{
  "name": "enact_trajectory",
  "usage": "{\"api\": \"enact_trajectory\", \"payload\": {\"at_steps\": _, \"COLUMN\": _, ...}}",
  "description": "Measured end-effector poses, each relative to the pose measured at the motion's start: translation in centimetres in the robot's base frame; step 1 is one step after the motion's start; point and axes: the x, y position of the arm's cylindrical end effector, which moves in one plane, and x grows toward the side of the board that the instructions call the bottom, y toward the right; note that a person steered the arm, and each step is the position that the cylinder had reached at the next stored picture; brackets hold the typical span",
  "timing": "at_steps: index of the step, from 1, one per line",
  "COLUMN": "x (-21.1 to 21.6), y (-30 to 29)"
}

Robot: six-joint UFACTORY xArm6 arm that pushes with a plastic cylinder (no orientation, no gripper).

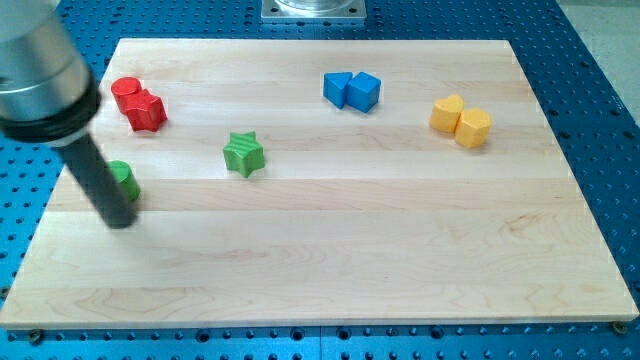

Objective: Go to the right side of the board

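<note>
Fingers: none, only my tip (120, 221), near the counter's (330, 260) left edge, seemingly touching a half-hidden green block (124, 178).

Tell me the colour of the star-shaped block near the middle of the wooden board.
Green; the star-shaped block shows clearly in the camera view.

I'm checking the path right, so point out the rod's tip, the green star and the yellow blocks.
my tip (121, 222): camera view, rod's very end.
green star block (243, 153): camera view, top face.
yellow blocks (474, 127): camera view, right block's top.
</note>
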Motion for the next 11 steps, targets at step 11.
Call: {"api": "enact_trajectory", "payload": {"at_steps": 11, "x": 1.9, "y": 23.5}}
